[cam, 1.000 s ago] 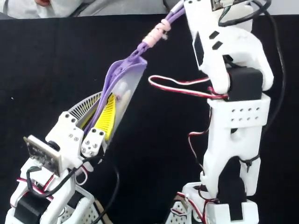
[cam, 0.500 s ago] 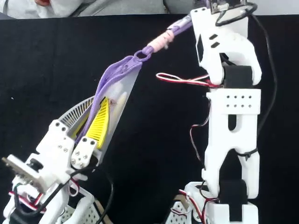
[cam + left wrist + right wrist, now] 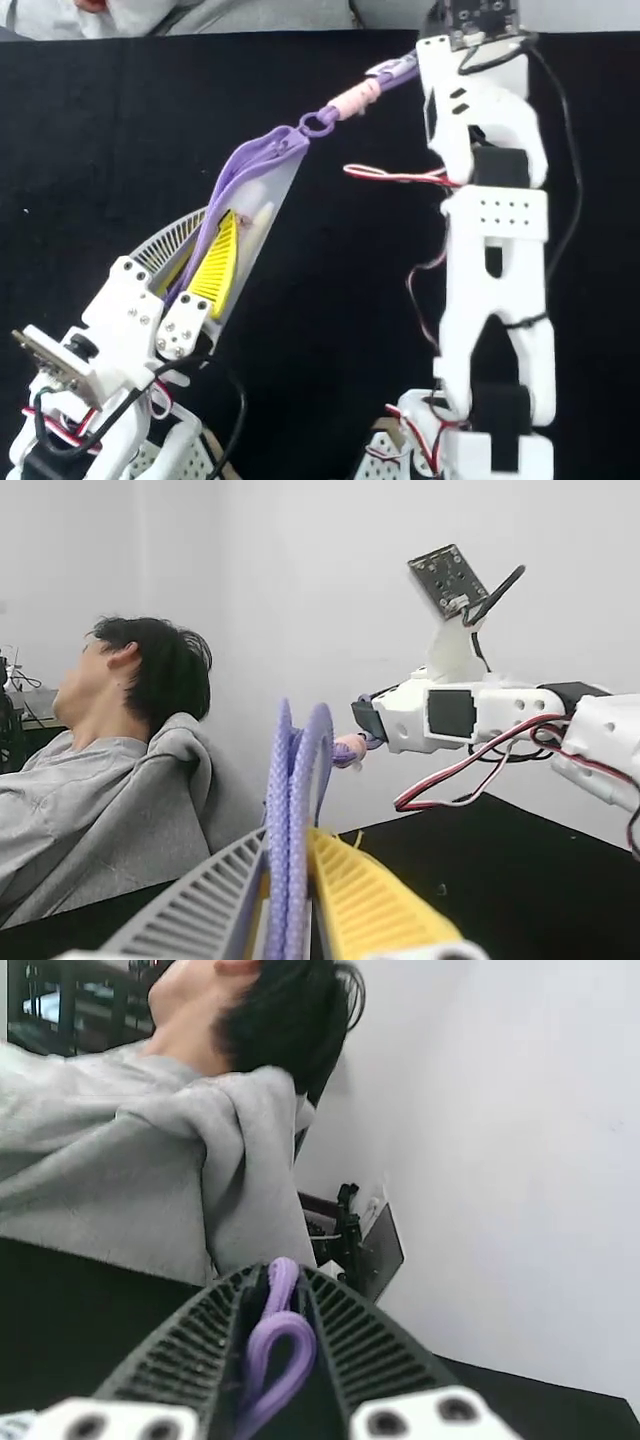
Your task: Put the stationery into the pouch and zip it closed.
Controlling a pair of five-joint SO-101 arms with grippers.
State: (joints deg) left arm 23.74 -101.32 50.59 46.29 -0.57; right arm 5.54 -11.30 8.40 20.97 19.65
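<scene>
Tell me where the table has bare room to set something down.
The black table is bare on the far left, between the pouch and the far edge, and in the middle, between the pouch and the right arm. Crowded: the near left, where the left gripper clamps the pouch, and the far right, where the right gripper holds the zip pull.

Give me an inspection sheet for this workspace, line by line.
Surface: black table.
Job's things: pouch held stretched between both grippers; pale stationery inside; how far the zip is closed is unclear.
Clutter: nothing seen.
Grippers: left gripper shut on the pouch's lower end; right gripper shut on the zip pull.
Cables: red and white wires loop off the right arm.
Surroundings: white wall.
</scene>
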